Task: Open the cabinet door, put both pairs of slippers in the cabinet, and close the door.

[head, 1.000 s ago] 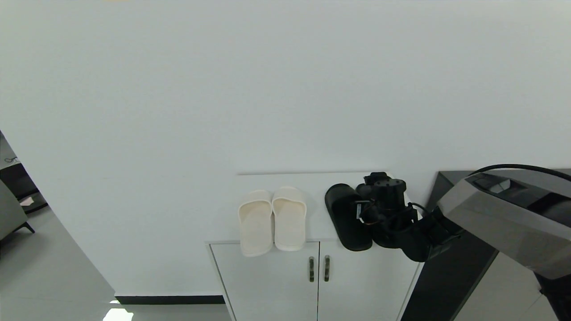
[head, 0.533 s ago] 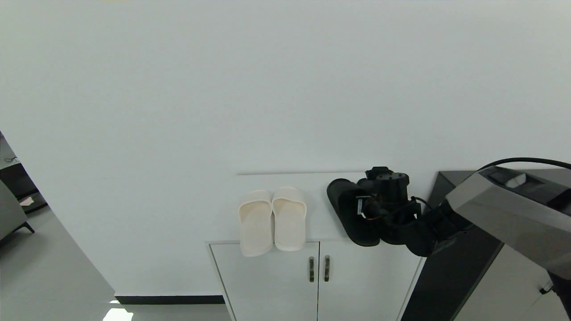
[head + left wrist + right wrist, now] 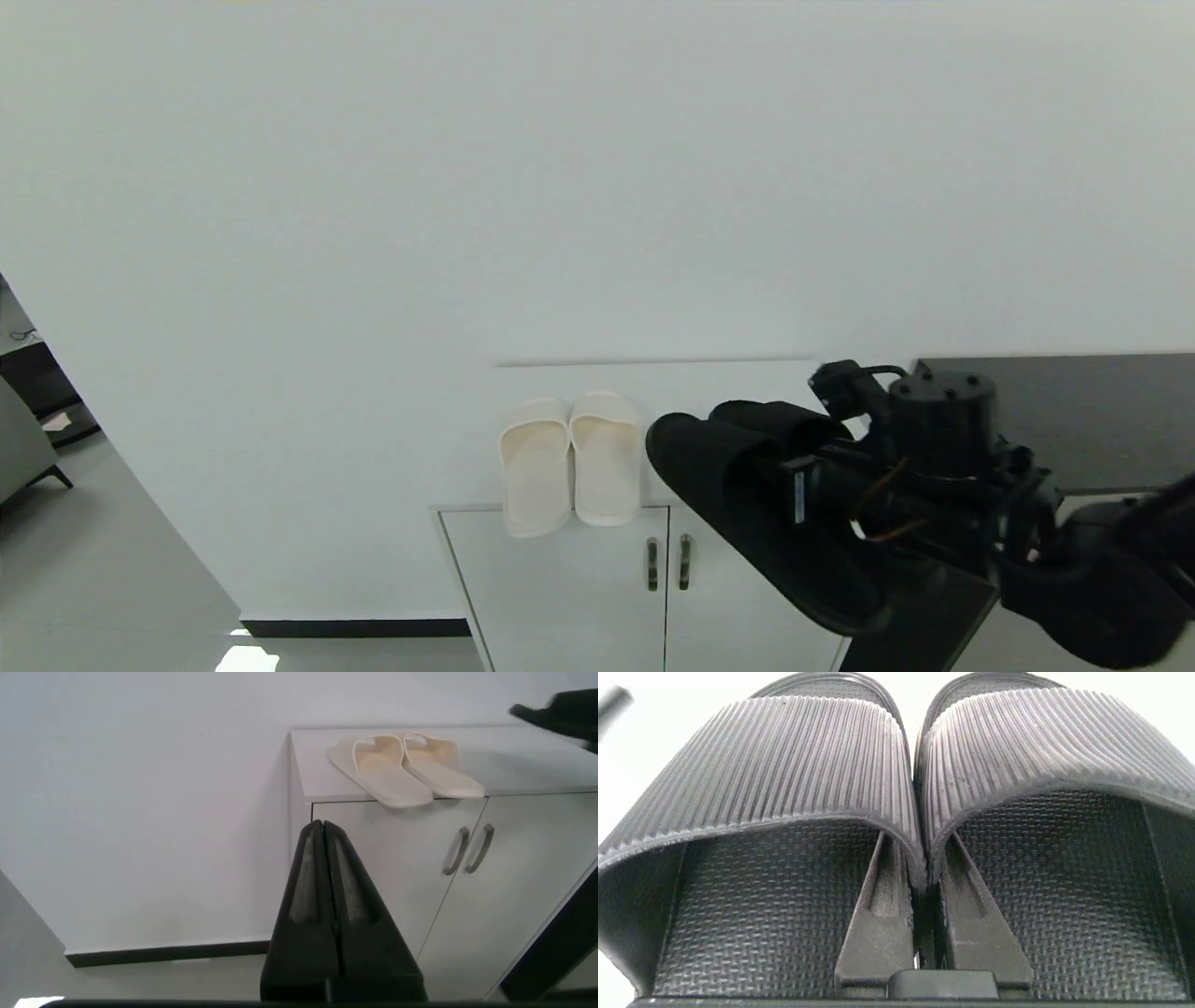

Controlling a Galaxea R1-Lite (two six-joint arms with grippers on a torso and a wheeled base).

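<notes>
Head view has the right gripper at about 4 o'clock, clamped on the pair of black slippers. The pair hangs in the air in front of the white cabinet, clear of its top, at 3 o'clock from the cream slippers. It lies along a line from 10 o'clock to 4 o'clock and overlaps the cabinet's right door.

From the right wrist view, the black slippers sit side by side with their ribbed straps facing the camera. The right gripper has one of its fingers inside each slipper. Between them they pinch the two neighbouring inner edges together, with only a narrow gap left.

The cream slippers rest side by side on the cabinet top near 6 o'clock, touching each other, their heels just over the front edge. Both doors below are closed, and the two handles stand upright just beside each other at the seam. A black-topped unit stands against the cabinet at 3 o'clock.

In the left wrist view, the left gripper has its fingers pressed flat together with nothing between them. It is out in front of the cabinet, well apart from the cream slippers on top.
</notes>
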